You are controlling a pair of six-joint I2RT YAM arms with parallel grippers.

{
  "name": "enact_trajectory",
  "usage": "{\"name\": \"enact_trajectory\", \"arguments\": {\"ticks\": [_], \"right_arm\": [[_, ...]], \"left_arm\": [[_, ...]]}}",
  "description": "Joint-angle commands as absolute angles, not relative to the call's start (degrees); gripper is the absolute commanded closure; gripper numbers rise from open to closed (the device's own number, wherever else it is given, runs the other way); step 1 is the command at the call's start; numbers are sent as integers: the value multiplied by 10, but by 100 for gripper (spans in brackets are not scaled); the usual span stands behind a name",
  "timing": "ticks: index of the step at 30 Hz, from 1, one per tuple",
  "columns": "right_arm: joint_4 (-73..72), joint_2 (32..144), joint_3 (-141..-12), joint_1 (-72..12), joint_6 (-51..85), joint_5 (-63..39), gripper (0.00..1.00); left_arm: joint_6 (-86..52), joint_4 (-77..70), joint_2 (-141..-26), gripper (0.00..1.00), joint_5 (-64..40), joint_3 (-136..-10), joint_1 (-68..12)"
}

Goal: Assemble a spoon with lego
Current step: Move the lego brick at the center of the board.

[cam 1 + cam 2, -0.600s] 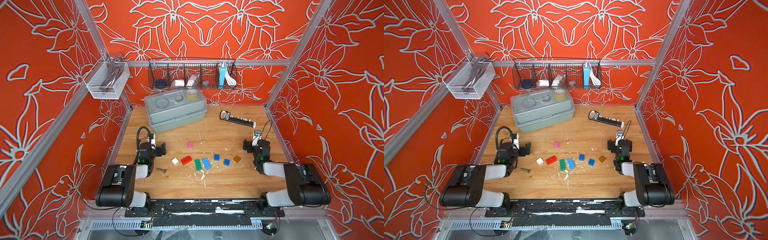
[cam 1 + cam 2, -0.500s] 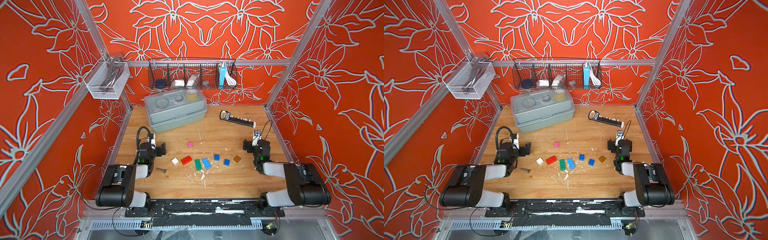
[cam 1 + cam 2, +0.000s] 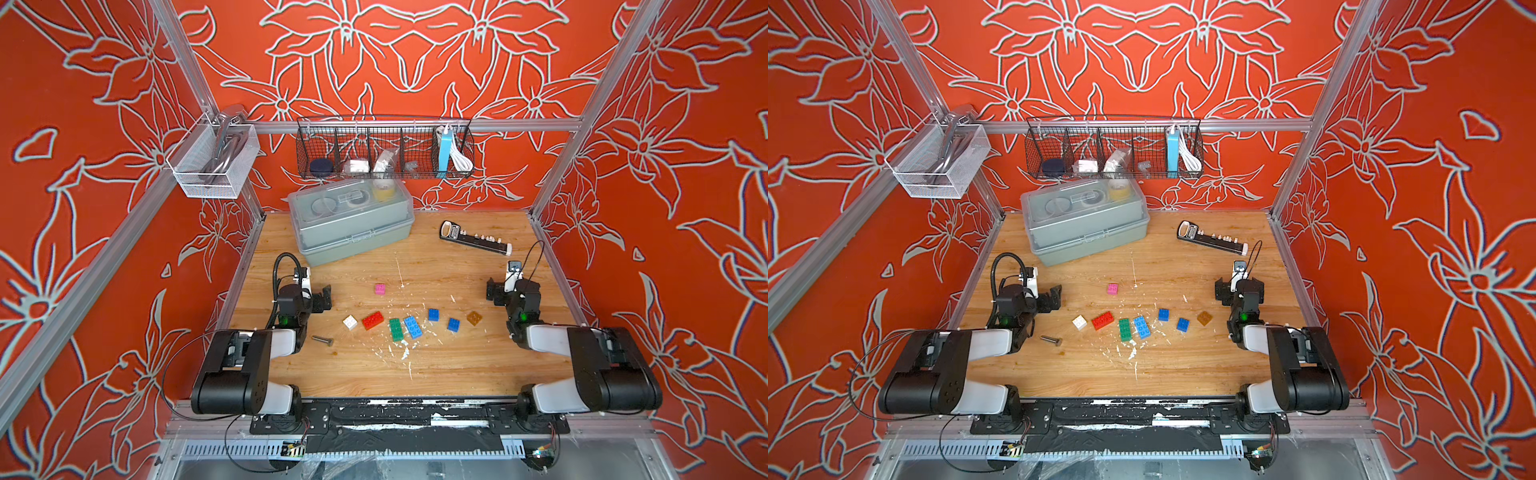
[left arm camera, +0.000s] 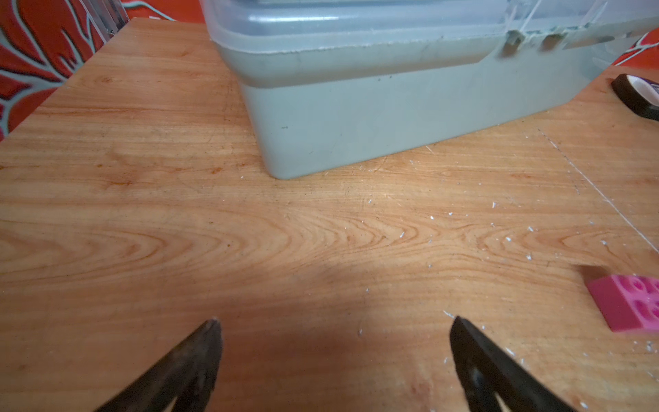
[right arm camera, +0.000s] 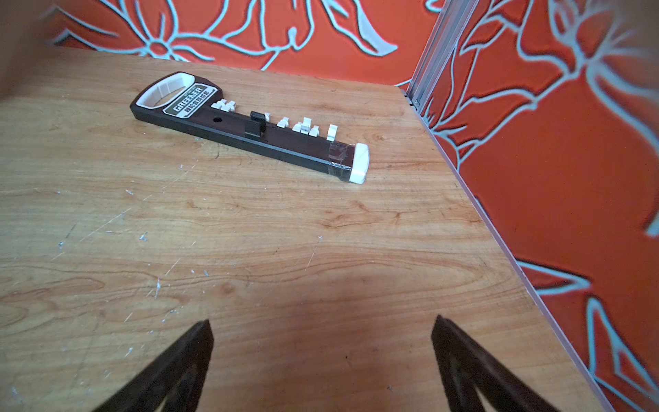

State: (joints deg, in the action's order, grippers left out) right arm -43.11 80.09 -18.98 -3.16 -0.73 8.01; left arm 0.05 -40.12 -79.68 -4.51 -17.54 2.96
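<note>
The lego lies as loose bricks on the wooden table. A pink brick (image 3: pixel 379 289) (image 4: pixel 627 303) sits alone, farther back than the rest. In front of it runs a row: white (image 3: pixel 350 322), red (image 3: pixel 372 320), green (image 3: pixel 395 329), light blue (image 3: pixel 412 326), two darker blue (image 3: pixel 433 314) (image 3: pixel 453 324) and brown (image 3: pixel 474 318). No spoon is in view. My left gripper (image 3: pixel 312 291) (image 4: pixel 335 321) rests low at the left of the row, open and empty. At the right, my right gripper (image 3: pixel 512 286) (image 5: pixel 321 321) is also open and empty over bare wood.
A grey metal bolt (image 3: pixel 323 340) lies by the left arm. A grey lidded toolbox (image 3: pixel 353 226) (image 4: pixel 392 107) stands at the back left, and a black tool rack (image 3: pixel 473 239) (image 5: pixel 249 128) at the back right. Wire baskets (image 3: pixel 384 149) hang on the back wall.
</note>
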Motion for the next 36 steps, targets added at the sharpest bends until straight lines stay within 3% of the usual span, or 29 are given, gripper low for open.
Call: {"name": "enact_trajectory", "arguments": {"ticks": [1, 5, 9, 13, 17, 24, 36], "right_arm": [[-237, 713, -260, -48, 16, 118, 0], [62, 647, -378, -72, 105, 132, 0], [294, 602, -463, -109, 173, 129, 0], [426, 602, -490, -115, 214, 63, 7], [437, 644, -482, -117, 247, -2, 11], [370, 745, -453, -128, 292, -78, 18], [284, 832, -441, -132, 338, -149, 24]], "left_arm": [[8, -296, -721, 2, 2, -220, 1], [-12, -187, -640, 1, 65, -252, -60], [-62, -98, -597, 2, 52, -312, -120], [-109, 33, -606, 2, 30, -416, -174], [-156, 99, -615, 2, 4, -444, -253], [-203, 72, -631, 2, 32, -396, -367], [-193, 74, -664, 2, 48, -407, -392]]}}
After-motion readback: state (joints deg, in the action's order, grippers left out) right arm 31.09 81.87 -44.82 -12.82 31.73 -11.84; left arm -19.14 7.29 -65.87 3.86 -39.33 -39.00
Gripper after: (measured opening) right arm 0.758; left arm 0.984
